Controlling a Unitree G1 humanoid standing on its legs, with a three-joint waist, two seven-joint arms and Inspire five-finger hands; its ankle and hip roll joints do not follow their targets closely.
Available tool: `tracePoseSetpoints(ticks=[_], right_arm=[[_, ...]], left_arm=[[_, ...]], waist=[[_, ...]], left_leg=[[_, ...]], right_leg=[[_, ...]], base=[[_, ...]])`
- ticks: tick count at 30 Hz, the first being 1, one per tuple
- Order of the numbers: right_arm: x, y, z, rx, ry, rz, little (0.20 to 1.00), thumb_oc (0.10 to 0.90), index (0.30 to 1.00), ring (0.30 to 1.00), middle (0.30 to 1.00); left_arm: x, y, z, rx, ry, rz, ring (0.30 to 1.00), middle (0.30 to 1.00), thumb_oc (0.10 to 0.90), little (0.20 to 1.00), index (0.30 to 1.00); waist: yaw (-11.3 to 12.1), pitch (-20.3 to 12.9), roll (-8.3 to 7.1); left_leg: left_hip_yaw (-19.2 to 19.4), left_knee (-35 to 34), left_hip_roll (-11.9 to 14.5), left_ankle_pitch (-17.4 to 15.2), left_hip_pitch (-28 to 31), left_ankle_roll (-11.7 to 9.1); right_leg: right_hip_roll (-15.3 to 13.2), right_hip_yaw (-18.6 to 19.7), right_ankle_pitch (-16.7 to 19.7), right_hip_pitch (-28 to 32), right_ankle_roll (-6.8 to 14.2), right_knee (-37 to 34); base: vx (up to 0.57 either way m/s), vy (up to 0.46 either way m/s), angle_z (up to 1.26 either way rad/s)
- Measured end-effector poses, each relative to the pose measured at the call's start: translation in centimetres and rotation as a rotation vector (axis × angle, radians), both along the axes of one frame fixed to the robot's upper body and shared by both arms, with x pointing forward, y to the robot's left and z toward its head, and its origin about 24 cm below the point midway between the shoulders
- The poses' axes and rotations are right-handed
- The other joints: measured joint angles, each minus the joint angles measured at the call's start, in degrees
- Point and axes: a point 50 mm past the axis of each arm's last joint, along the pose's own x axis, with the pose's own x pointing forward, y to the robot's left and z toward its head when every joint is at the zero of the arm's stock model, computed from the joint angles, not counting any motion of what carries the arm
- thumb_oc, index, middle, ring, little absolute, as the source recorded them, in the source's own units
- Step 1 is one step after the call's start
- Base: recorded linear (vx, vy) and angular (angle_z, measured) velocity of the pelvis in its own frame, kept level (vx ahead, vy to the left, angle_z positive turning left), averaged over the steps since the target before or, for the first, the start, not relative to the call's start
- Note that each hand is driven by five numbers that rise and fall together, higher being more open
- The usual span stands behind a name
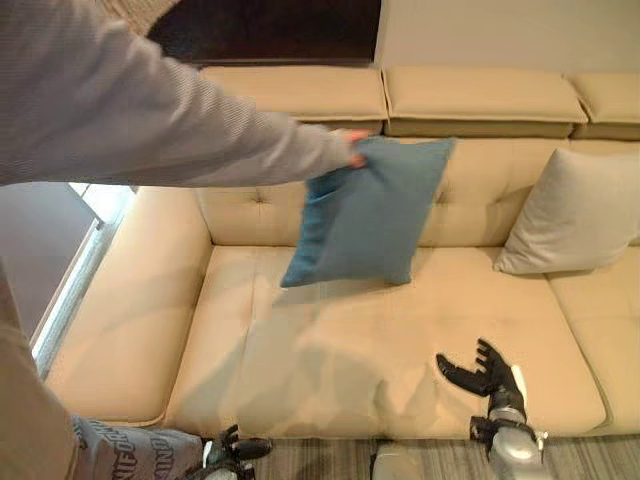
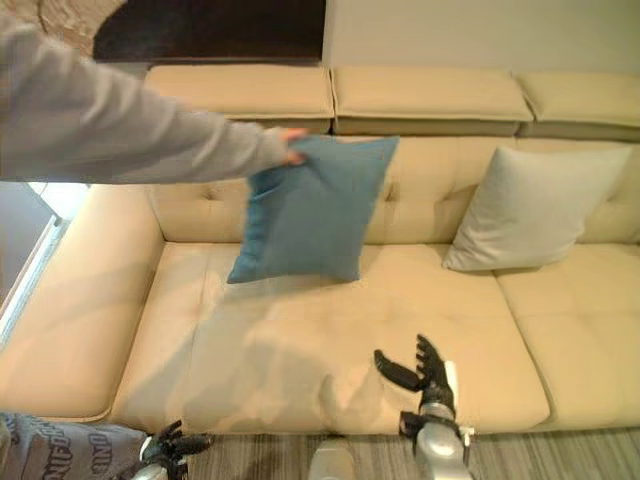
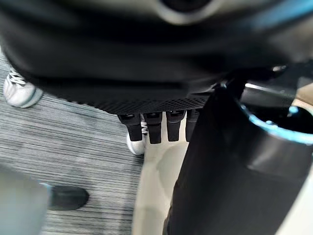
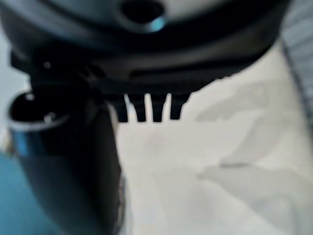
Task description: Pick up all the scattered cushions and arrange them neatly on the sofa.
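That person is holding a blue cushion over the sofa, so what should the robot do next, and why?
Probably wait with its right hand held open above the tan leather sofa's seat. The square blue fabric cushion is gripped by its upper corner in a person's hand, so reaching now would be premature. The pale grey cushion already leans against the backrest. The left hand hangs open by the front edge.

Two cushions are showing: one blue cushion (image 1: 365,212) and one beige cushion (image 1: 577,212). One sofa (image 1: 400,350) is lying under them, and one person's hand (image 1: 355,150) is reaching in.
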Motion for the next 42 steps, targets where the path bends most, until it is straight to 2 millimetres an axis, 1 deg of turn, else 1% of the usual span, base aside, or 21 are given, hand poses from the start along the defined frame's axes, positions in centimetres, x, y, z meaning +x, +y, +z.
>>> tracePoseSetpoints(ticks=[1, 2, 3, 4, 5, 6, 7, 9, 11, 14, 15, 16, 20, 23, 27, 30, 36, 38, 40, 41, 42], right_arm=[[0.3, 0.8, -0.2, 0.02, -0.003, 0.01, 0.9, 0.8, 0.9, 0.9, 0.9], [0.6, 1.1, -0.1, 0.022, -0.006, 0.019, 0.9, 0.8, 0.9, 0.9, 0.9], [0.7, 1.5, -0.3, 0.023, 0.002, 0.038, 0.9, 0.8, 0.9, 0.9, 0.9], [0.5, 1.6, -0.3, 0.023, 0.007, 0.041, 0.9, 0.8, 0.9, 0.9, 0.9], [0.5, 1.5, -0.3, 0.021, 0.007, 0.036, 0.9, 0.8, 0.9, 0.9, 0.9], [0.5, 1.4, -0.3, 0.019, 0.007, 0.03, 0.9, 0.8, 0.9, 0.9, 0.9], [0.5, 1.2, -0.2, 0.016, 0.003, 0.027, 0.9, 0.8, 0.9, 0.9, 0.9], [0.9, 1.3, 0.0, 0.012, -0.008, 0.034, 0.9, 0.8, 0.9, 0.9, 0.9], [1.0, 1.9, -0.1, 0.015, -0.005, 0.062, 0.9, 0.8, 0.9, 0.9, 0.9], [1.8, 3.2, 0.1, 0.014, -0.015, 0.124, 0.9, 0.8, 0.9, 0.9, 0.9], [1.9, 3.6, 0.1, 0.019, -0.016, 0.14, 0.9, 0.8, 0.9, 0.9, 0.9], [1.9, 3.5, 0.1, 0.016, -0.011, 0.142, 0.9, 0.8, 0.9, 0.9, 0.9], [1.9, 2.6, 0.3, -0.039, 0.0, 0.161, 0.9, 0.8, 0.9, 0.9, 0.9], [0.6, 1.4, -0.2, -0.085, 0.06, 0.166, 0.9, 0.8, 0.9, 0.9, 0.9], [-0.4, 0.4, -0.4, -0.131, 0.1, 0.178, 0.9, 0.8, 0.9, 0.9, 0.9], [-0.4, 0.1, -0.3, -0.152, 0.109, 0.199, 0.9, 0.8, 0.9, 0.9, 0.9], [-0.4, 0.1, -0.4, -0.151, 0.11, 0.198, 0.9, 0.8, 0.9, 0.9, 0.9], [-0.3, 0.2, -0.3, -0.151, 0.107, 0.196, 0.9, 0.8, 0.9, 0.9, 0.9], [0.6, 0.9, -0.1, -0.131, 0.079, 0.199, 0.9, 0.8, 0.9, 0.9, 0.9], [1.1, 1.2, 0.1, -0.124, 0.06, 0.201, 0.9, 0.8, 0.9, 0.9, 0.9], [1.7, 1.2, 0.5, -0.128, 0.042, 0.205, 0.9, 0.8, 0.9, 0.9, 0.9]], left_arm=[[-0.3, 0.0, -0.2, 0.0, 0.021, 0.008, 0.9, 0.9, 0.8, 0.9, 0.9], [-0.3, 0.0, -0.2, 0.0, 0.031, 0.006, 0.9, 0.9, 0.8, 0.9, 0.9], [-0.2, 0.2, -0.2, 0.004, 0.037, 0.009, 0.9, 0.9, 0.8, 0.9, 0.9], [-0.5, 0.3, -0.3, 0.009, 0.045, 0.009, 0.9, 0.9, 0.8, 0.9, 0.9], [-0.6, 0.4, -0.4, 0.015, 0.054, -0.003, 0.9, 0.9, 0.8, 0.9, 0.9], [-1.2, 0.5, -0.5, 0.036, 0.084, -0.041, 0.9, 0.9, 0.8, 0.9, 0.9], [-0.7, 0.8, -0.4, 0.04, 0.085, -0.034, 0.9, 0.9, 0.8, 0.9, 0.9], [-1.4, 1.6, -0.5, 0.069, 0.119, -0.041, 0.9, 0.9, 0.8, 0.9, 0.9], [-2.6, 2.5, -0.6, 0.108, 0.175, -0.054, 0.9, 0.9, 0.8, 0.9, 0.9], [-4.1, 3.4, -0.7, 0.132, 0.236, -0.033, 0.9, 0.9, 0.8, 0.9, 0.9], [-4.9, 3.9, -0.8, 0.135, 0.263, -0.008, 0.9, 0.9, 0.8, 0.9, 0.9], [-5.2, 3.8, -0.8, 0.137, 0.277, -0.002, 0.9, 0.9, 0.8, 0.9, 0.9], [-5.9, 3.3, -1.1, 0.126, 0.294, 0.0, 0.9, 0.9, 0.8, 0.9, 0.9], [-6.4, 2.6, -1.3, 0.104, 0.307, 0.001, 0.9, 0.9, 0.8, 0.9, 0.9], [-7.5, 2.0, -1.5, 0.05, 0.318, 0.02, 0.9, 0.9, 0.8, 0.9, 0.9], [-7.6, 1.9, -1.6, 0.019, 0.31, 0.007, 0.9, 0.9, 0.8, 0.9, 0.9], [-7.0, 1.8, -1.6, -0.009, 0.281, 0.038, 0.9, 0.9, 0.8, 0.9, 0.9], [-6.7, 2.0, -1.5, -0.006, 0.273, 0.039, 0.9, 0.9, 0.8, 0.9, 0.9], [-5.7, 2.6, -1.2, 0.011, 0.24, 0.034, 0.9, 0.9, 0.8, 0.9, 0.9], [-5.4, 2.6, -1.2, 0.01, 0.233, 0.034, 0.9, 0.9, 0.8, 0.9, 0.9], [-5.9, 2.5, -1.3, 0.008, 0.255, 0.03, 0.9, 0.9, 0.8, 0.9, 0.9]], waist=[[0.0, 0.7, 0.29], [0.0, 0.9, 0.51], [1.0, 1.6, 1.12], [1.1, 1.9, 2.11], [1.2, 2.3, 2.81], [2.1, 2.8, 4.07], [3.0, 2.9, 4.68], [4.1, 3.1, 4.57], [6.7, 2.6, 4.8], [9.5, 1.3, 4.66], [9.7, 0.4, 3.0], [10.0, -0.5, 2.11], [10.1, -3.2, 1.33], [10.0, -4.3, 3.12], [9.6, -4.8, 4.32], [9.1, -2.8, 5.28], [8.7, 0.9, 5.25], [8.7, 1.3, 4.67], [8.8, 2.8, 2.65], [9.0, 2.8, 2.31], [9.3, 2.5, 3.07]], left_leg=[[0.9, 1.1, -0.4, -0.1, -0.8, 1.1], [1.6, 1.3, 0.0, 0.2, -1.5, 2.0], [2.7, 0.8, 0.5, 0.6, -1.4, 2.6], [3.4, 0.0, 1.8, 2.3, -2.4, 3.7], [3.4, -0.6, 2.3, 3.1, -2.4, 4.0], [3.8, -3.1, 3.6, 5.5, -1.6, 3.9], [3.7, -5.5, 4.3, 6.6, -1.4, 3.6], [5.5, -7.1, 4.8, 9.1, -1.7, 3.7], [9.3, -6.8, 7.2, 9.3, -1.8, 3.8], [13.0, -7.1, 10.7, 9.7, -2.9, 2.2], [13.5, -7.3, 10.3, 10.4, -3.5, 0.7], [14.0, -8.4, 10.1, 11.9, -3.6, -0.5], [14.7, -10.3, 10.9, 15.1, -4.7, -2.4], [13.0, -10.1, 13.4, 16.1, -5.9, -3.0], [12.0, -10.1, 14.4, 16.4, -5.9, -3.5], [11.1, -9.9, 14.8, 17.3, -6.0, -4.4], [4.9, -8.4, 13.9, 17.4, -6.1, -4.4], [3.3, -6.2, 13.3, 17.4, -7.4, -4.4], [1.3, 0.4, 12.6, 15.4, -11.0, -5.0], [-1.3, -1.5, 9.9, 11.5, -10.1, -5.1], [-3.5, -7.4, 7.2, 10.7, -7.6, -4.2]], right_leg=[[0.4, -0.4, 6.1, 0.0, 0.6, -2.2], [0.8, 0.3, 8.4, 0.0, -2.1, -3.7], [1.4, 0.5, 6.3, -0.6, -0.1, -3.8], [3.0, -0.5, -1.3, 0.4, 2.6, -0.5], [4.0, -0.5, -5.6, 0.3, 1.8, 4.2], [5.8, -0.4, -13.5, 0.2, 0.1, 16.0], [6.9, -0.8, -18.4, 1.3, -0.1, 18.6], [6.2, -0.9, -21.8, 4.7, 0.5, 18.7], [4.0, -4.3, -24.8, 9.0, 0.8, 22.4], [0.9, -9.7, -25.0, 14.9, 1.5, 19.7], [-0.3, -10.3, -19.7, 18.0, 0.2, 17.2], [0.3, -10.5, -21.8, 19.4, 2.7, 13.2], [2.5, -9.8, -26.7, 21.9, 2.9, 2.8], [6.1, -9.8, -25.7, 22.5, 1.4, -0.3], [7.4, -9.5, -26.2, 22.3, 0.8, -0.2], [7.6, -9.7, -26.4, 22.3, 1.0, 0.1], [7.3, -8.3, -26.1, 22.8, 0.5, -0.5], [6.9, -7.7, -25.6, 22.9, 0.0, -1.2], [6.5, -6.6, -24.1, 22.9, -0.9, -2.3], [5.7, -5.1, -23.8, 22.2, -0.7, -2.4], [5.7, -3.2, -23.7, 21.1, -0.6, -1.5]], base=[[-0.25, 0.092, -0.33], [-0.32, 0.117, -0.42], [-0.32, 0.112, -0.32], [-0.39, 0.125, -0.26], [-0.19, 0.05, -0.15], [-0.21, 0.018, -0.32], [-0.14, 0.006, -0.38], [-0.21, -0.02, -0.37], [-0.19, -0.033, -0.9], [-0.11, -0.057, -0.96], [-0.09, -0.125, -0.44], [-0.13, -0.182, -0.29], [-0.1, -0.188, -0.26], [-0.09, -0.174, 0.01], [-0.12, -0.16, -0.01], [-0.14, -0.093, 0.03], [-0.05, -0.043, -0.08], [0.03, 0.032, -0.08], [0.1, 0.117, -0.27], [0.1, 0.145, -0.7], [0.05, 0.12, -1.19]])
